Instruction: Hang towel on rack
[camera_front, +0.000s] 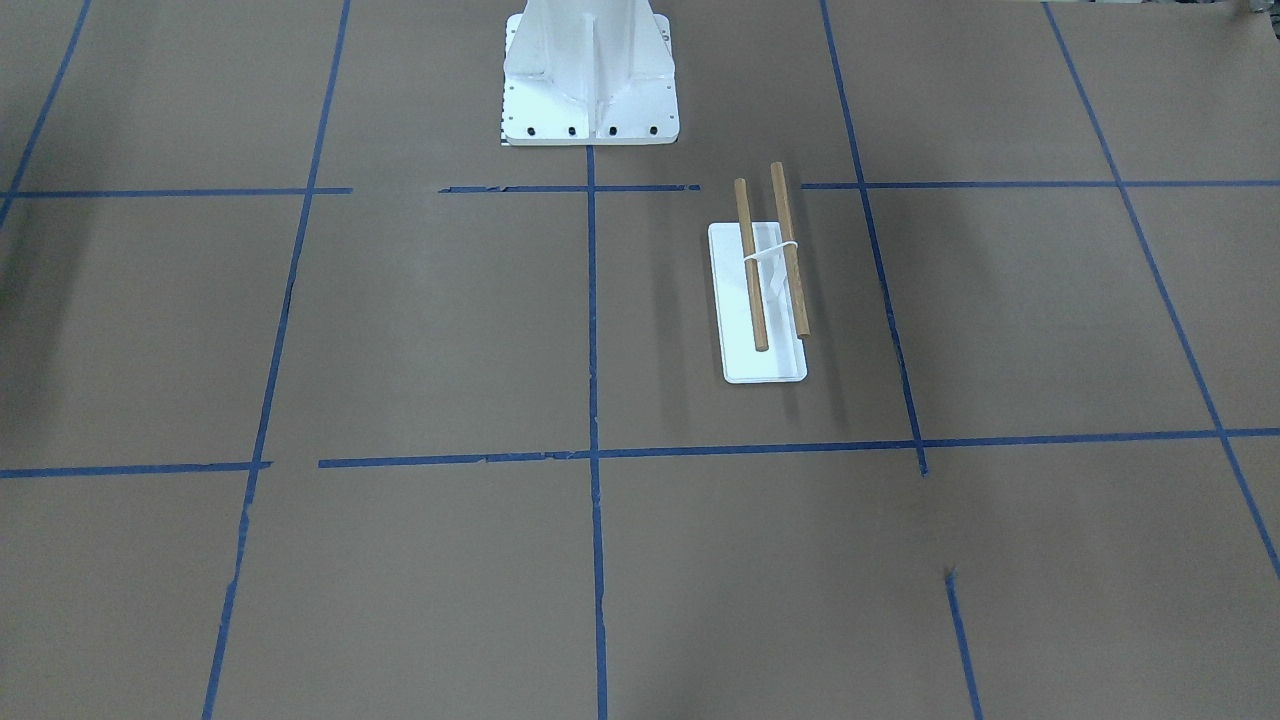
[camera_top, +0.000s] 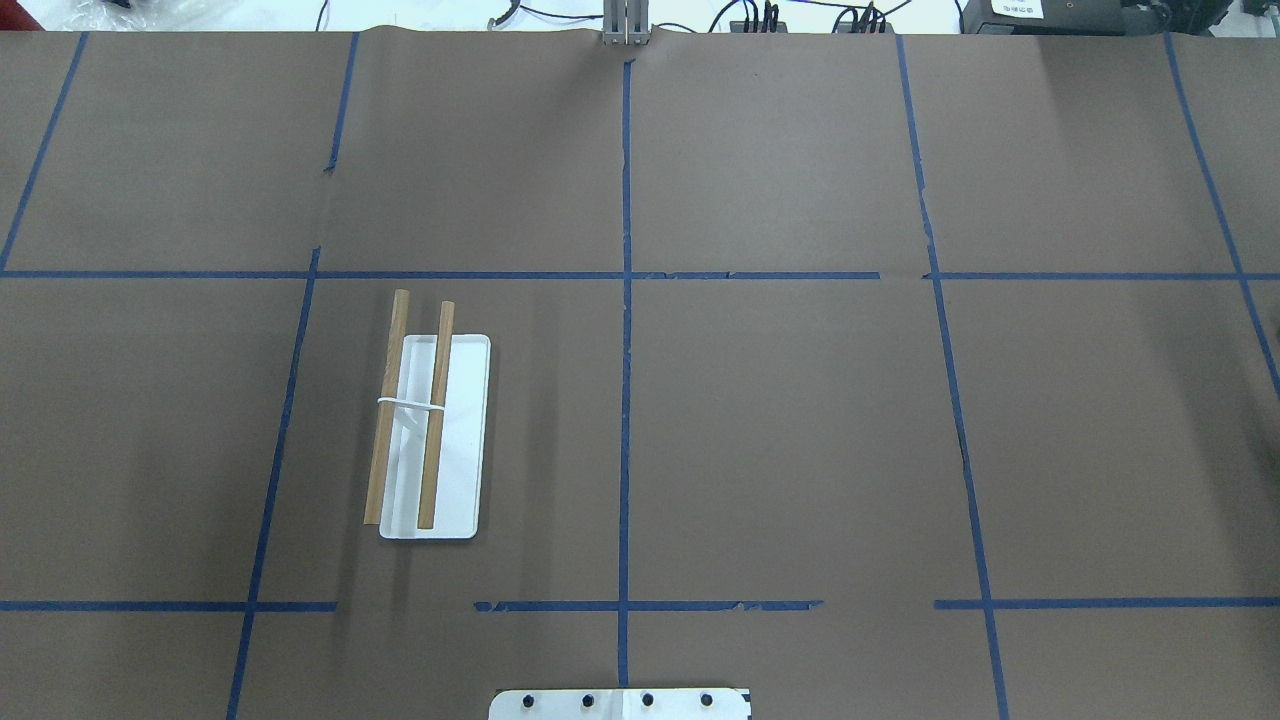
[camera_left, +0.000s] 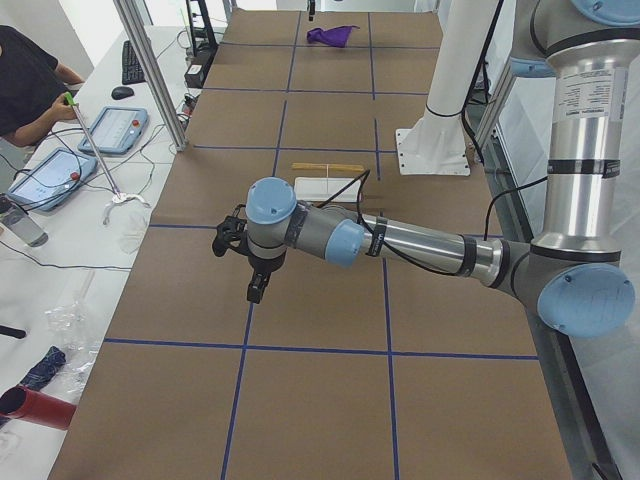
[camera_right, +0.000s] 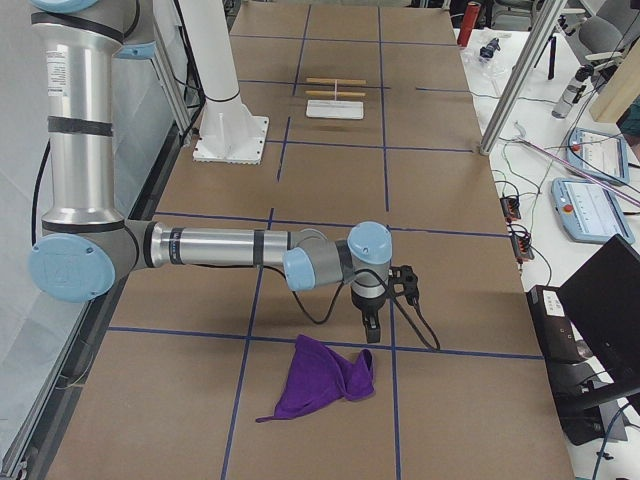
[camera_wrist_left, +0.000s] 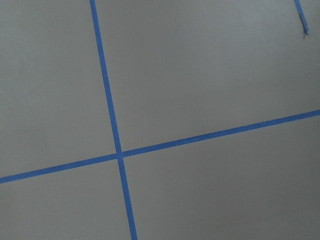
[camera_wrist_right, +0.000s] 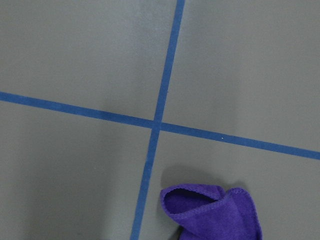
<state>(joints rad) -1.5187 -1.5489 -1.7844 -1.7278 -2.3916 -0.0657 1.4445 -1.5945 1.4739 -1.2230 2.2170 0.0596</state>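
Bare brown table crossed by blue tape fills the near part of the front-facing view. Farther back the rack stands on it, a white plate carrying two wooden dowels side by side, near the white pedestal and on the robot's left of it.

Overhead view: the rack sits in the left half, both dowels bare and running away from the robot.

Left side view: the near arm stretches out over the table, and its left hand points down. Whether its fingers are spread or pressed together cannot be told. The towel is a purple heap at the table's far end.

Right side view: the towel lies crumpled at the robot's right end, well apart from the rack. The right hand points down just over the towel's edge; its fingers' state cannot be told, but they are not touching the towel.

Left wrist view: table and a tape crossing.

Right wrist view: a folded corner of the towel shows at the bottom edge, just beside a tape crossing
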